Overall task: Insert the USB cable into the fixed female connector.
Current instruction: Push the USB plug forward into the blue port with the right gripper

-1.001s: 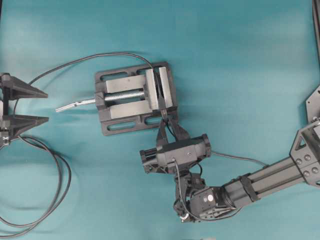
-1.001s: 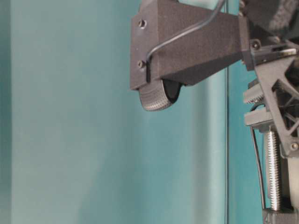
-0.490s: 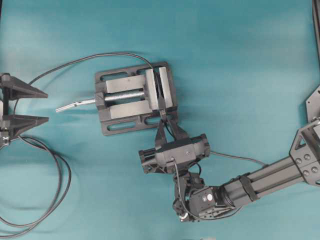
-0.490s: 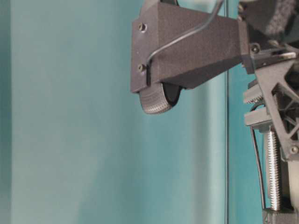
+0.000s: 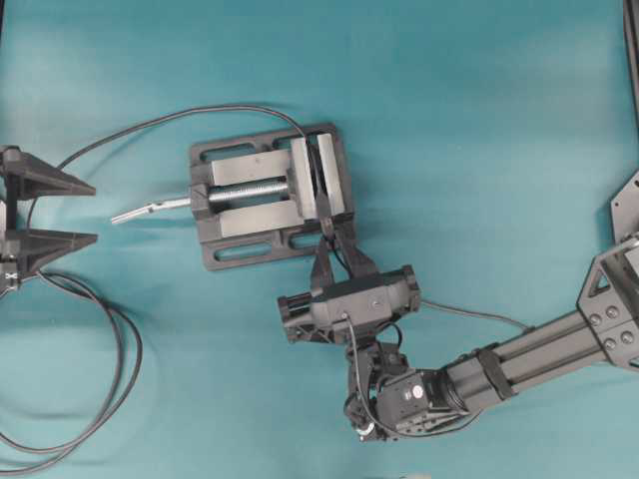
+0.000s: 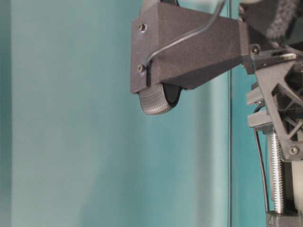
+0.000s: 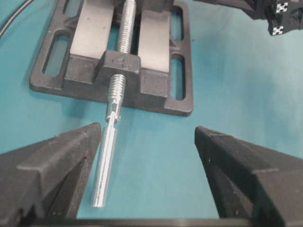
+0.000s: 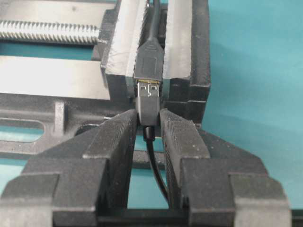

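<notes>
**At the vise mouth: plug held against the socket**

From overhead, little differs from a second ago: the right gripper [image 5: 326, 239] sits at the same spot by the vise [image 5: 270, 195], its camera block and forearm only a touch shifted. The left gripper [image 5: 40, 212] has not moved from 9 o'clock in the view, its two black wedge fingers spread wide with nothing between them. The thick black cable [image 5: 85, 394] loops at 7 o'clock on the teal cloth [image 5: 479, 120]. The vise is dull grey cast metal with slotted feet, a bright threaded screw and a shiny handle rod [image 5: 150, 209] pointing toward 9 o'clock.

At table level, the angular matte-black housing at the top has drifted slightly toward 10 o'clock. A ribbed rubbery wheel peeks beneath it; the threaded screw [image 6: 277, 175] stands at 4 o'clock.

From the left wrist, the vise casting shows a raised numeral 4 on the screw block. Small black-and-white square markers sit at 1 o'clock on the other arm. The wedge fingers frame the smooth rod, well apart.

From the right wrist, the ridged fingers are clamped on the black plug of the USB cable [image 8: 147, 106]. Its metal tip, gold contacts showing, touches the mouth of the fixed female connector [image 8: 148, 61], which is pinched between the vise's brushed-metal faces, at 12 o'clock from the gripper.
</notes>
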